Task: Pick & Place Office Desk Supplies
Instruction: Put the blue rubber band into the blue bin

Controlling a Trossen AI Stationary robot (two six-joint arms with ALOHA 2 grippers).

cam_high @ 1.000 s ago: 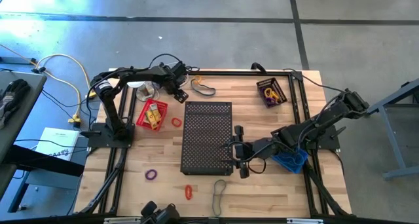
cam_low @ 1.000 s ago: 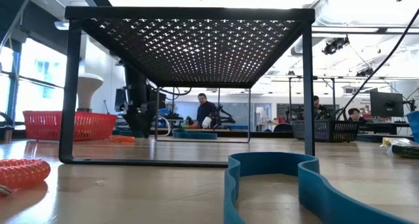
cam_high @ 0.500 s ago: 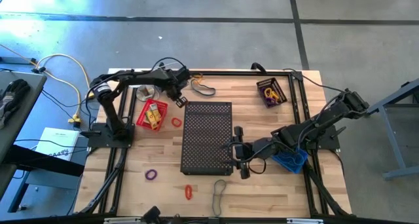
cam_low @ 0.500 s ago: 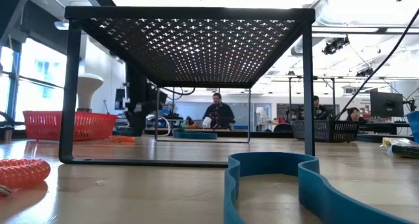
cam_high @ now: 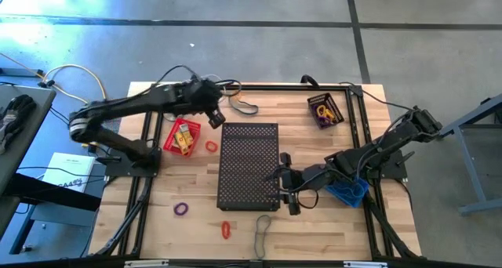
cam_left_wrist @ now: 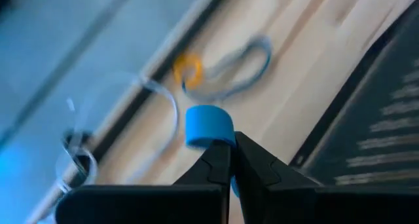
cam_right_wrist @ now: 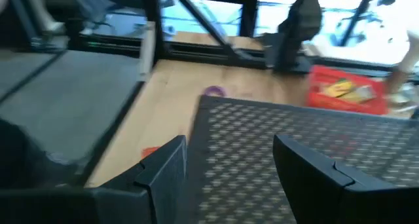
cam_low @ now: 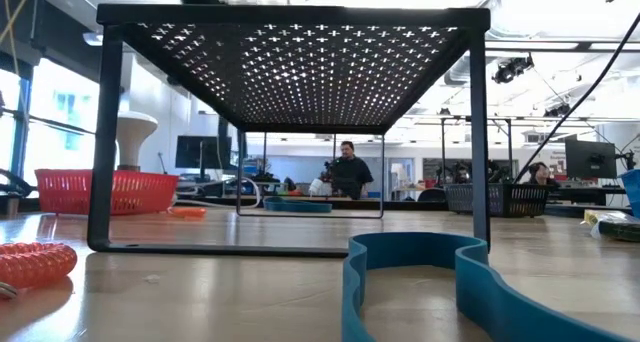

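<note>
My left gripper [cam_high: 216,117] hangs above the table by the far left corner of the black perforated stand [cam_high: 249,164], shut on a small blue loop [cam_left_wrist: 208,126]. My right gripper [cam_high: 285,192] stands open at the stand's right edge, and its wrist view [cam_right_wrist: 229,165] looks over the stand's top. Loose supplies lie on the wood: a red loop [cam_high: 210,146], a purple loop [cam_high: 181,209], an orange-red loop [cam_high: 226,229], a grey band [cam_high: 263,226], and another grey band [cam_high: 245,106] beside an orange loop [cam_high: 235,95]. My left gripper pinches the blue loop by its near wall [cam_left_wrist: 213,141] between its two fingertips. The rest of the loop sticks out past the fingertips. The loop is lifted clear, with the wooden table and the far grey band [cam_left_wrist: 232,63] showing below it.
A red basket [cam_high: 182,136] with yellow pieces stands left of the stand. A dark basket [cam_high: 325,110] sits at the far right. A blue basket stands under my right arm. An orange coil [cam_low: 35,264] lies near the front. A person stands beyond the table.
My left gripper has risen from the table at the far left, going out of the low view, and has moved a little toward the stand's far left corner. Its arm now reaches higher over the red basket.
</note>
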